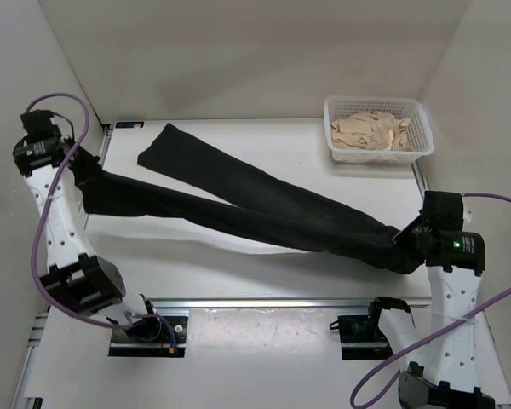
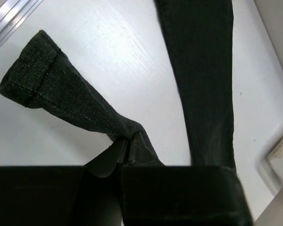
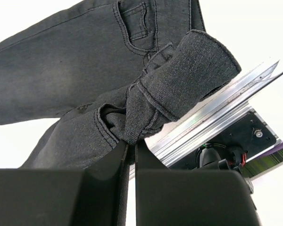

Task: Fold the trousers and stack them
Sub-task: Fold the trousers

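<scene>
The black trousers [image 1: 264, 209] are held stretched above the white table, only the farther leg lying on it, waist at the right, two legs fanning out to the left. My left gripper [image 1: 78, 160] is shut on the end of the nearer leg at the far left; the left wrist view shows its jaws [image 2: 127, 146] pinching the fabric, with the leg's hem [image 2: 30, 70] hanging free and the other leg [image 2: 203, 80] lying flat. My right gripper [image 1: 406, 241] is shut on the waistband at the right; the right wrist view shows its jaws [image 3: 131, 143] clamped on bunched waistband cloth [image 3: 179, 80].
A white plastic basket [image 1: 419, 115] holding a beige cloth pile [image 1: 370, 132] stands at the back right. White walls close in the table on the left, back and right. An aluminium rail [image 1: 264, 302] with the arm bases runs along the near edge.
</scene>
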`<state>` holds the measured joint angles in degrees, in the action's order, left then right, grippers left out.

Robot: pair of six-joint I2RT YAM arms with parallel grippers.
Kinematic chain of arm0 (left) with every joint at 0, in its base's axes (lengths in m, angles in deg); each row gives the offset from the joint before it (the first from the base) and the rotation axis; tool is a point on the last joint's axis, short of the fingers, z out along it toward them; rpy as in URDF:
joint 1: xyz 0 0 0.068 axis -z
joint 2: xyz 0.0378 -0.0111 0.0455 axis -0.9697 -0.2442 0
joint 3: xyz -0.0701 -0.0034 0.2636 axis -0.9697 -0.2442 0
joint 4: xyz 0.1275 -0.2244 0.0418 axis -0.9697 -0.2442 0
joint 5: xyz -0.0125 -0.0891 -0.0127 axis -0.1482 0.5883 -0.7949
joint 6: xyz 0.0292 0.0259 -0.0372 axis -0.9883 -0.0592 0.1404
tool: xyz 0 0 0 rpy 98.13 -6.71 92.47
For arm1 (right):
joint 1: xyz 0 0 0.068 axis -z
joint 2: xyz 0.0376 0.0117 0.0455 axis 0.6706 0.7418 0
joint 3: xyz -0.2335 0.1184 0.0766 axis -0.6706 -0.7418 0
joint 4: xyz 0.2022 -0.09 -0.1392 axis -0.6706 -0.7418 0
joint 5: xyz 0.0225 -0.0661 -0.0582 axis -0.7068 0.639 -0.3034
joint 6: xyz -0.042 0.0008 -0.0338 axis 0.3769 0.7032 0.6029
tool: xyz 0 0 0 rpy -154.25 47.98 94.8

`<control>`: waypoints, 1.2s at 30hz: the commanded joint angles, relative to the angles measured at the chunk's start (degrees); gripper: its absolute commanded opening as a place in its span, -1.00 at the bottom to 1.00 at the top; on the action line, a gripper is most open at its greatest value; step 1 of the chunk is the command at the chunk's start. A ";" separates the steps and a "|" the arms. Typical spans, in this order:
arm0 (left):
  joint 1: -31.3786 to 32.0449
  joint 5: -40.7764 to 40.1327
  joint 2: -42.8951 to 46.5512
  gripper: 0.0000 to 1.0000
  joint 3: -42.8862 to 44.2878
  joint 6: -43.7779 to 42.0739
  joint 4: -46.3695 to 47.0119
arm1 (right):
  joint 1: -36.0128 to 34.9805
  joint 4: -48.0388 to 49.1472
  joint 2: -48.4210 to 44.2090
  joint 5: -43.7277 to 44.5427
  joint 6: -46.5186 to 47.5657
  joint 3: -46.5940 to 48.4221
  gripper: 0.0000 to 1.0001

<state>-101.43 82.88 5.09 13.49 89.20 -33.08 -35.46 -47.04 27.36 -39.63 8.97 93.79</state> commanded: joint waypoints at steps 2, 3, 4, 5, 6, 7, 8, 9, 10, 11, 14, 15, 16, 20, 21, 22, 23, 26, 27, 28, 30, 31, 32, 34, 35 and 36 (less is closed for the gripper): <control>4.28 -8.01 -10.25 -0.80 7.25 -2.65 5.13 | 0.38 4.42 4.01 7.34 0.56 2.26 -1.00; 6.12 -9.32 -12.20 -0.80 8.92 -2.04 5.13 | 0.38 5.22 5.07 8.82 0.56 2.26 -1.00; 7.01 -10.21 -14.22 -0.80 12.16 -1.51 5.13 | 0.38 6.02 7.25 9.36 0.56 2.26 -1.00; 7.97 -10.91 -18.42 -0.80 14.10 -1.51 5.13 | 0.38 7.85 8.41 9.36 0.56 2.26 -1.00; 8.77 -10.92 -20.64 -0.80 16.21 -1.51 4.61 | 0.38 8.74 9.64 10.15 0.56 2.26 -1.00; 10.34 -12.83 -22.92 -0.80 20.76 -0.98 3.91 | 0.38 9.53 12.17 10.16 0.56 2.26 -1.00; 11.05 -13.46 -27.38 -0.80 23.24 -0.98 3.29 | 0.38 10.23 13.42 10.16 1.08 2.26 -1.00; 11.58 -13.99 -29.69 -0.80 25.70 -0.28 2.59 | 0.38 11.63 14.65 10.68 1.09 2.95 -1.00; 12.11 -14.52 -31.80 -0.80 27.99 0.33 2.06 | 0.38 12.61 17.01 11.38 1.09 2.96 -1.00; 12.11 -14.52 -35.82 -0.80 32.45 0.34 1.19 | 0.38 13.40 18.16 11.39 1.09 2.96 -1.00; 13.43 -13.91 -42.86 -0.80 40.99 0.87 -0.13 | 0.38 15.51 24.22 12.96 1.09 4.71 -1.00; 14.22 -14.60 -44.46 -0.80 43.02 0.87 -0.14 | 0.38 16.47 25.37 12.97 1.09 4.72 -1.00; 14.92 -14.61 -45.87 -0.80 44.78 0.87 -0.14 | 0.38 17.00 26.34 13.75 1.09 5.24 -1.00; 14.93 -13.83 -51.23 -0.80 50.68 0.87 0.38 | 0.38 19.03 32.22 14.29 1.09 5.95 -1.00; 14.93 -13.82 -51.25 -0.80 51.47 0.87 0.39 | 0.38 19.73 33.19 14.29 1.09 6.65 -1.00; 14.93 -13.82 -51.85 -0.80 51.48 0.87 1.60 | 0.38 19.73 34.16 14.98 1.09 7.44 -1.00; 15.45 -13.30 -51.86 -0.80 51.48 0.87 2.31 | 0.38 20.26 35.91 15.69 1.09 7.44 -1.00; 16.06 -13.29 -52.91 -0.80 51.99 0.87 4.77 | 0.38 21.57 39.34 16.31 1.09 8.58 -1.00; 16.07 -13.29 -54.22 -0.80 52.96 0.87 4.78 | 0.38 21.58 40.23 16.92 1.61 8.59 -1.00; 16.68 -13.29 -55.10 -0.80 54.19 0.87 5.56 | 0.38 22.36 41.28 16.92 1.62 9.11 -1.00; 17.30 -12.68 -57.30 -0.80 57.35 0.87 6.96 | 0.38 22.99 44.44 17.44 1.62 9.82 -1.00; 18.00 -12.16 -57.31 -0.80 57.36 1.48 7.93 | 0.38 23.51 46.72 17.45 1.62 11.21 -1.00; 18.00 -11.45 -58.09 -0.80 57.89 1.48 9.08 | 0.38 23.51 47.87 17.45 1.09 11.75 -1.00; 19.14 -10.66 -60.02 -0.80 58.94 2.01 11.97 | 0.38 24.04 51.11 17.45 1.09 13.76 -1.00; 19.15 -9.87 -61.17 -0.80 59.90 2.53 12.60 | 0.38 24.04 52.09 17.45 1.09 14.47 -1.00; 19.67 -8.21 -62.40 -0.77 61.91 3.23 13.21 | 0.90 24.04 52.97 17.45 0.39 15.08 -0.89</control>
<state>-81.01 76.82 -56.31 70.64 91.54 -28.59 -36.16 -23.85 78.70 -30.15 8.58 105.27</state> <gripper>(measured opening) 0.124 0.049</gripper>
